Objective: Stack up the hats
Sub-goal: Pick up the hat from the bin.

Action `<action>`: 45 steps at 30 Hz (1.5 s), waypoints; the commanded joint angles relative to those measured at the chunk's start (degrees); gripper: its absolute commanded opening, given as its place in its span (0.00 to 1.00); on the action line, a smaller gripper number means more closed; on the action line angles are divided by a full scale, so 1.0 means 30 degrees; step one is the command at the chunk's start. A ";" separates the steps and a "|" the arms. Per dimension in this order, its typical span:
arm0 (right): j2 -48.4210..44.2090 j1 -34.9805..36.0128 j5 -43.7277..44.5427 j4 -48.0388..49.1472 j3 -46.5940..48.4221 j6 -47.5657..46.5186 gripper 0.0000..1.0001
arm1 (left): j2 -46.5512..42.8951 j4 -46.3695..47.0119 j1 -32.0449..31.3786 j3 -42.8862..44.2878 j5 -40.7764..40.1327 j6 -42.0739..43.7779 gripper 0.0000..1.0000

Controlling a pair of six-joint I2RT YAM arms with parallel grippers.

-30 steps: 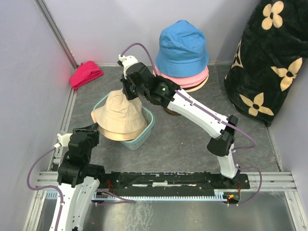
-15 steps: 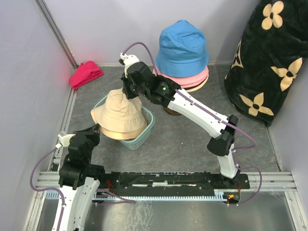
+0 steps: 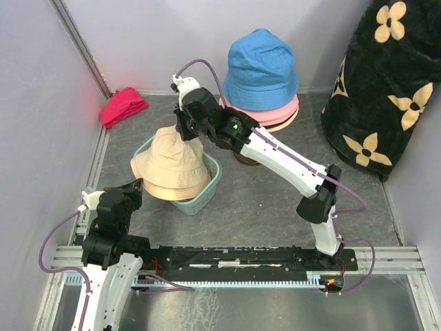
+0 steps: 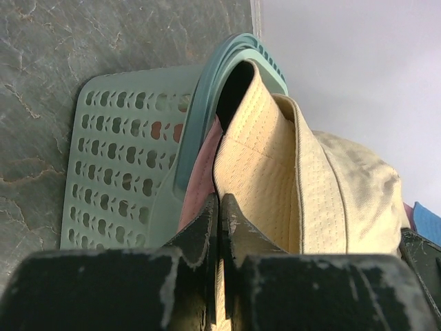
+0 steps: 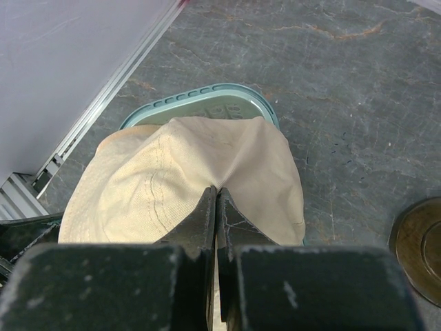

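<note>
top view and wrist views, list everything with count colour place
beige fabric bucket hat: 2, beige, on the basket
blue fabric bucket hat: 1, blue, tops the back stack
pink fabric bucket hat: at least 1, pink, under the blue hat
teal perforated plastic basket: 1, teal, front left
pink fabric: 1 piece, pink, inside the basket
magenta-red cloth bundle: 1, red, back left corner
black plush fabric with cream flowers: 1, black, right side
brown round disc: 1, brown, right of the basket
left gripper: 1, black, shut on beige hat's brim
right gripper: 1, black, shut on its crown
</note>
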 commanded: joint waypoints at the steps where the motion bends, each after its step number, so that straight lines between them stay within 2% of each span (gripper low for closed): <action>1: -0.1443 -0.0053 0.0860 0.2046 0.1189 -0.0797 0.01 | 0.0286 -0.0492 0.0065 0.0763 -0.0653 0.0925 0.03; 21: -0.2384 -0.0284 0.1150 0.3476 0.0889 -0.1560 0.01 | 0.0840 -0.1457 0.0060 0.1352 -0.1187 0.1166 0.03; 29: -0.2452 -0.0372 0.0597 0.3824 0.0983 -0.1793 0.01 | 0.1185 -0.1429 0.0064 0.1615 -0.1225 0.1213 0.03; 45: -0.2394 -0.0370 -0.1166 0.6626 0.1101 -0.3201 0.01 | 0.1917 -0.0603 0.0056 0.2292 -0.1077 0.1851 0.03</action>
